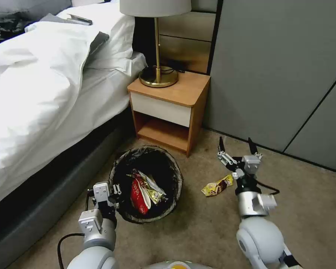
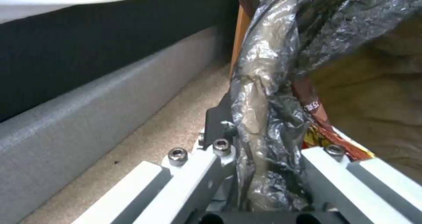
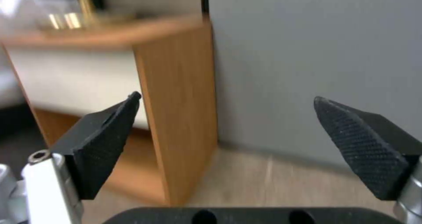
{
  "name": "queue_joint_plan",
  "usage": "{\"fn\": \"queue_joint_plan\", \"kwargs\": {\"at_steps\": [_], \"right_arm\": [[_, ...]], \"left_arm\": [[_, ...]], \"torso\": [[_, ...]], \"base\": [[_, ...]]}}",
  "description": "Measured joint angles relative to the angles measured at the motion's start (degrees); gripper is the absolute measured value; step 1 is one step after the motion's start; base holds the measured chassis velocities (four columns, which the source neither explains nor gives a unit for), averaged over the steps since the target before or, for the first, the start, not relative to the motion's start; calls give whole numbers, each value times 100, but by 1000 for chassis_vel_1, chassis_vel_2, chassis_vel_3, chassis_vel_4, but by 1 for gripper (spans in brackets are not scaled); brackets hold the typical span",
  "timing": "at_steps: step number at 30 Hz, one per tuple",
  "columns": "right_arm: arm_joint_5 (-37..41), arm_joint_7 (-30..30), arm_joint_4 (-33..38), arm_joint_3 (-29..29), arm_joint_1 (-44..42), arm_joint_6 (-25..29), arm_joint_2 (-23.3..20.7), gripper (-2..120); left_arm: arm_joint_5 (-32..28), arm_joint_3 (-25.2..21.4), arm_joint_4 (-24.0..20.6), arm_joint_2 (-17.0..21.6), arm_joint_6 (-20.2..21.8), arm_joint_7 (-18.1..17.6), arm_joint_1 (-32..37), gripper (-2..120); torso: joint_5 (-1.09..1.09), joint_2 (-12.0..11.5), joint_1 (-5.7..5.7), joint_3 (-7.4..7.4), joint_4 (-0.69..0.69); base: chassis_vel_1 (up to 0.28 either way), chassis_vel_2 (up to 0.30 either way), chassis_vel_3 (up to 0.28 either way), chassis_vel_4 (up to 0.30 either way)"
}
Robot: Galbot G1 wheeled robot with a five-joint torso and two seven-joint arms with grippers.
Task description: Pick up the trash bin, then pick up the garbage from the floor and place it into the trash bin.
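Note:
The trash bin (image 1: 177,172), lined with a crinkled black bag, stands on the carpet beside the bed. My left gripper (image 1: 114,191) is shut on its near-left rim; in the left wrist view the bag-covered rim (image 2: 259,95) runs between the jaws of that gripper (image 2: 261,151). Inside the bin lie a red wrapper (image 1: 139,195) and a yellow-silver wrapper (image 1: 154,188). A piece of garbage, a yellow-brown wrapper (image 1: 217,186), lies on the floor right of the bin. My right gripper (image 1: 235,143) is open, just right of and above that wrapper, fingers (image 3: 105,135) spread wide with nothing between them.
A bed (image 1: 44,97) with white linen runs along the left. A wooden nightstand (image 1: 171,97) with a brass lamp (image 1: 158,73) stands behind the bin. Grey wall panels (image 1: 280,74) close off the right. Bare carpet (image 1: 310,209) lies to the right and in front.

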Motion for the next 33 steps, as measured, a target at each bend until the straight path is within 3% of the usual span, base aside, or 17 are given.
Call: {"fn": "queue_joint_plan", "kwargs": {"at_steps": [2, 3, 5, 8, 18, 33], "right_arm": [[451, 143, -71, -56, 119, -687, -59, 99], [451, 143, -71, -56, 119, -687, -59, 99], [1288, 350, -580, -179, 354, -1770, -146, 100], [1475, 380, -903, -215, 460, -2067, -160, 100], [1532, 193, -2283, -296, 843, -2260, 23, 100], [1571, 22, -3174, -157, 1273, -2073, 156, 100]], "left_arm": [[2, -3, 14, -5, 5, 0, -23, 0], [2, -3, 14, -5, 5, 0, -23, 0], [3, -7, 48, -11, 7, 0, -40, 0], [6, -4, 57, -14, 7, 0, -41, 0], [39, 16, 48, -12, 5, 0, 14, 0], [107, 27, 21, -28, -11, 3, 61, 0]], "torso": [[-1, 0, 0, 0, -1], [-1, 0, 0, 0, -1], [-1, 0, 0, 0, -1], [-1, 0, 0, 0, -1], [-1, 0, 0, 0, 0], [-1, 0, 0, 0, -1]], "base": [[0, 0, 0, 0], [0, 0, 0, 0], [0, 0, 0, 0], [0, 0, 0, 0], [0, 0, 0, 0], [0, 0, 0, 0]]}}
